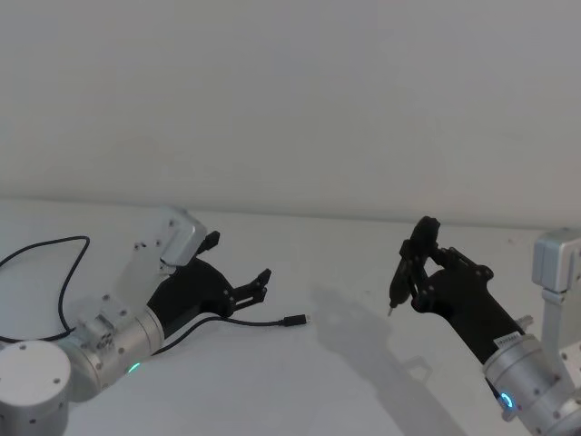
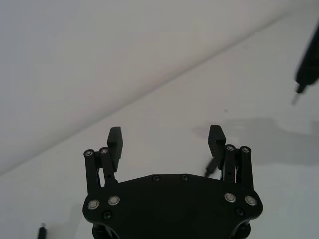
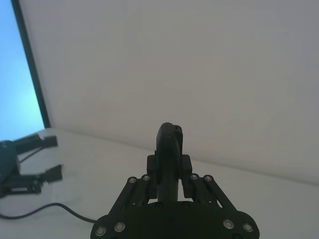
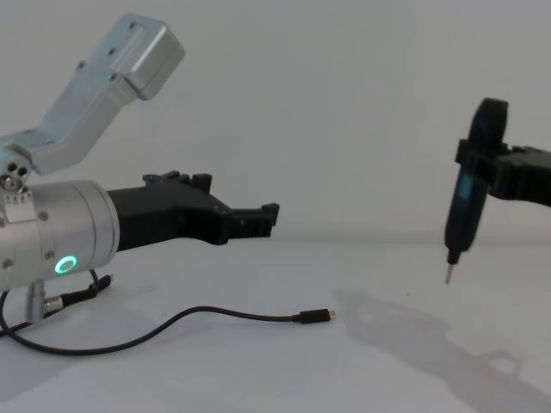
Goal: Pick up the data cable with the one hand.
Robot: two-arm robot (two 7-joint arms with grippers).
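**Left claw** (image 1: 238,259): jaws spread wide and empty, held above the white counter (image 1: 345,391). The data cable (image 4: 215,312) lies flat on the counter just below the left claw, apart from its fingers (the plug (image 1: 292,320) rests a little past the fingertips, toward the other arm). **Right claw** (image 1: 423,257): well apart from the left claw, closed on a black pen-like tool (image 4: 459,211) whose metal tip points down, clear of the counter. Beyond the left claw stands a plain wall (image 1: 290,91).

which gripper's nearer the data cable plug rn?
Left. The left gripper hovers open above the data cable, just left of its plug. The right gripper is well off to the plug's right, raised, shut on a black tool.
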